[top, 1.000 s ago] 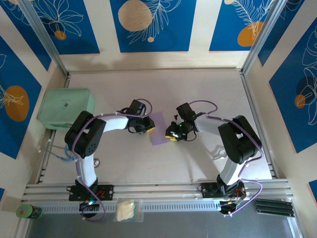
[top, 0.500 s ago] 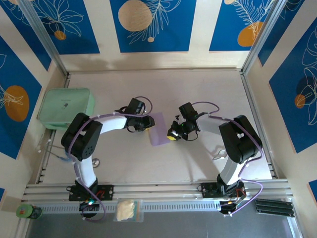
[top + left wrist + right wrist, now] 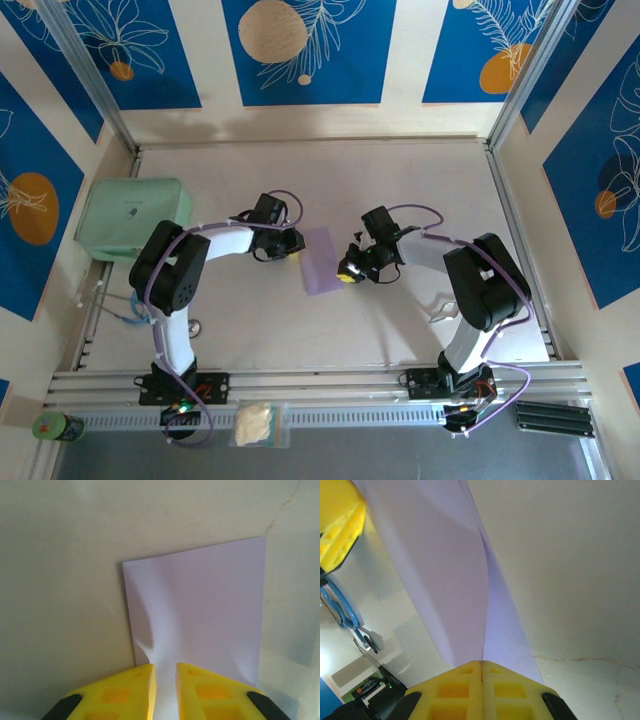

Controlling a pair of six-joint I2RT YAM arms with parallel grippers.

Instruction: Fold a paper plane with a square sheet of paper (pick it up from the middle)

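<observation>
We see the lilac sheet (image 3: 322,260) lying mid-table (image 3: 420,180), between the two arms. The right fingers (image 3: 455,685) are pressed together on one edge of it, where the paper bends. The left fingers (image 3: 125,690) stand a narrow gap apart at the opposite, puckered edge.

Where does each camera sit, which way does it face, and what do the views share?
Top external: above and behind the bases, facing down at the table; both arms, left claw, right claw.
Left wrist: on the left wrist, facing along its fingers to the lilac sheet.
Right wrist: on the right wrist, facing along its shut fingers pinching the lilac sheet.
Shared: all show the lilac sheet.
</observation>
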